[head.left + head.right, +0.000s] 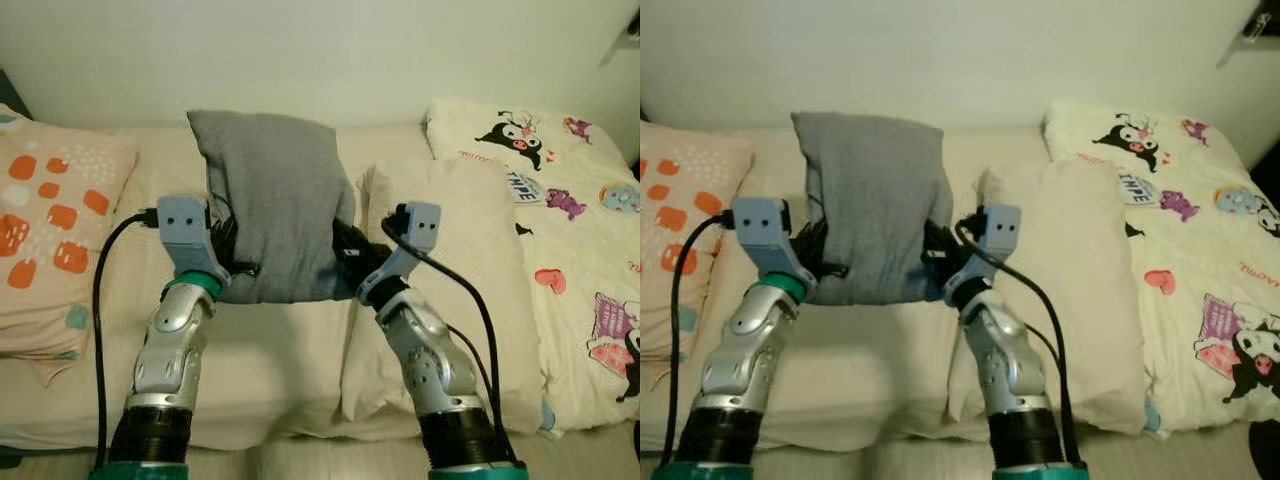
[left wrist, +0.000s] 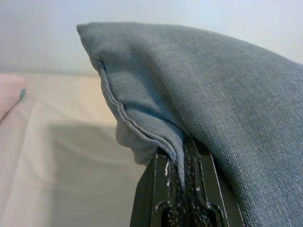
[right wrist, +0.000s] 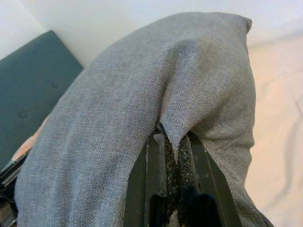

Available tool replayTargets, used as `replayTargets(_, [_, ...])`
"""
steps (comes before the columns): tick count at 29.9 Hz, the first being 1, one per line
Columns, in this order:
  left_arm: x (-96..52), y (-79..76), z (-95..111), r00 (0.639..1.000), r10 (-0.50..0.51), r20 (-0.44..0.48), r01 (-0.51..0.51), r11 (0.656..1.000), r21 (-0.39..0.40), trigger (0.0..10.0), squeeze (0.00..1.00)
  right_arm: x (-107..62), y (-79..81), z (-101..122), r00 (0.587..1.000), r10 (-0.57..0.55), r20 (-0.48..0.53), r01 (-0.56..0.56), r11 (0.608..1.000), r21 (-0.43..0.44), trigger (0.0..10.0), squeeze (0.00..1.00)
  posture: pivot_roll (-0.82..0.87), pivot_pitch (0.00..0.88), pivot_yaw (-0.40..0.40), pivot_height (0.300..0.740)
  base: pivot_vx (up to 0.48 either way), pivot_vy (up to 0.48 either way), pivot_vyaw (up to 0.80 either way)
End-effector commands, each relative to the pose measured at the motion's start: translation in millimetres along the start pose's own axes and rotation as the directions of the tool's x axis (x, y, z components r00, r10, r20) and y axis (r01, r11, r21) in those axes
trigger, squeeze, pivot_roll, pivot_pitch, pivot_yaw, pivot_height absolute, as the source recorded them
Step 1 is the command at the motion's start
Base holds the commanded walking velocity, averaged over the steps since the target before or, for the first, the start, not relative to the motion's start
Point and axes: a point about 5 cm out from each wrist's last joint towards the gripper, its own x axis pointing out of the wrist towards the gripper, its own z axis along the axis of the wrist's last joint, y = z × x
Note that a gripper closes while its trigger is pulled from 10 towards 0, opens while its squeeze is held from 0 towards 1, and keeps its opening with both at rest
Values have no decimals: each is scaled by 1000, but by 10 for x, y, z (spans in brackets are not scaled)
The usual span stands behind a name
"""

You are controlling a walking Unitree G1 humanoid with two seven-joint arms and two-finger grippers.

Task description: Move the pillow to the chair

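Left gripper (image 2: 182,189) and right gripper (image 3: 173,184), fingers each pinching a fold of cloth, hold the grey pillow (image 1: 275,205) by its two side edges at upper centre, raised above the bed (image 1: 270,360). Step judged: lift done, carry pending; next, turn toward the chair. The right wrist view adds a dark green padded surface (image 3: 33,90), upper left, perhaps the bed's headboard.

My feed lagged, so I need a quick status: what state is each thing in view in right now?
grey pillow: lifted off the bed, pinched at both side edges.
left gripper: fingers shut on the pillow's seam.
right gripper: fingers shut on the pillow's fabric.
cream pillow: lying flat on the bed.
orange-spotted pillow: lying on the bed.
cartoon blanket: spread over the bed.
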Motion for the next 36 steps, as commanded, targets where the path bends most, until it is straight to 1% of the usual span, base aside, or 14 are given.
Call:
replayTargets(1, [78, -194, 67, 997, -75, 19, 75, 997, -13, 10000, 0, 110, 201, 38, 996, 79, 27, -79, 997, 10, 10000, 0, 70, 0, 32, 740, 0, 0, 0])
replayTargets(5, [81, -105, 59, 999, -34, 7, 34, 999, 34, 10000, 0, 136, 140, 52, 999, 29, 40, -29, 1000, 9, 10000, 0, 53, 0, 35, 740, 0, 0, 0])
replayTargets(8, [76, -74, 41, 1000, -9, -4, 9, 1000, 24, 10000, 0, 131, 117, 55, 999, -3, 44, 2, 1000, 21, 10000, 0, 54, 0, 34, 740, 0, 0, 0])
replayTargets(9, [66, -48, 19, 1000, 19, -24, -17, 998, 63, 10000, 0, 65, 55, 61, 998, -34, 44, 34, 999, -1, 10000, 0, 49, 0, 30, 740, 0, 0, 0])
replayTargets(13, [75, -36, -7, 998, 45, -51, -40, 995, 86, 10000, 0, 11, 0, 82, 997, -49, 54, 50, 999, -18, 10000, 0, 48, 0, 27, 740, 0, 0, 0])
replayTargets(16, [51, -79, 12, 1000, 13, -9, -12, 996, 94, 10000, 0, -47, -117, 73, 991, -117, 61, 118, 993, -28, 10000, 0, 47, 3, 25, 740, 0, 0, 0])
replayTargets(18, [47, -103, 13, 1000, -9, -7, 9, 996, 93, 10000, 0, -36, -133, 68, 989, -132, 62, 134, 991, -28, 10000, 0, 46, 2, 28, 740, 0, 0, 0])
replayTargets(19, [39, -121, 7, 1000, -19, -5, 19, 996, 90, 10000, 0, -21, -128, 65, 989, -131, 65, 133, 991, -20, 10000, 0, 51, 19, 34, 740, 0, 0, 0])
replayTargets(22, [28, -177, -15, 998, -53, -14, 54, 993, 109, 10000, 0, 22, -90, 78, 991, -112, 67, 114, 993, -24, 10000, 0, 51, 10, 32, 740, 0, 0, 0])
replayTargets(26, [18, -227, -8, 997, -79, -13, 80, 992, 102, 10000, 0, 28, -72, 89, 992, -108, 71, 109, 994, -4, 10000, 0, 52, 28, 34, 740, 0, 0, -800])
replayTargets(29, [11, -250, 0, 996, -90, -4, 90, 990, 111, 10000, 0, 27, -65, 68, 992, -111, 67, 111, 994, 1, 10000, 0, 47, 23, 39, 740, 0, 0, -800])
replayTargets(31, [15, -286, 8, 994, -109, 5, 108, 989, 98, 10000, 0, 33, -51, 57, 992, -105, 67, 106, 994, -10, 10000, 0, 52, 9, 36, 740, 0, 0, -800])
replayTargets(34, [74, -360, 57, 992, -124, 28, 121, 988, 100, 10000, 0, 55, -28, 55, 992, -106, 75, 109, 993, -38, 10000, 0, 57, 23, 40, 740, 0, 0, -800])
replayTargets(36, [103, -382, 90, 991, -125, 43, 120, 988, 97, 10000, 0, 55, -16, 57, 990, -109, 84, 113, 993, -40, 10000, 0, 52, 12, 46, 740, 0, 0, -800])
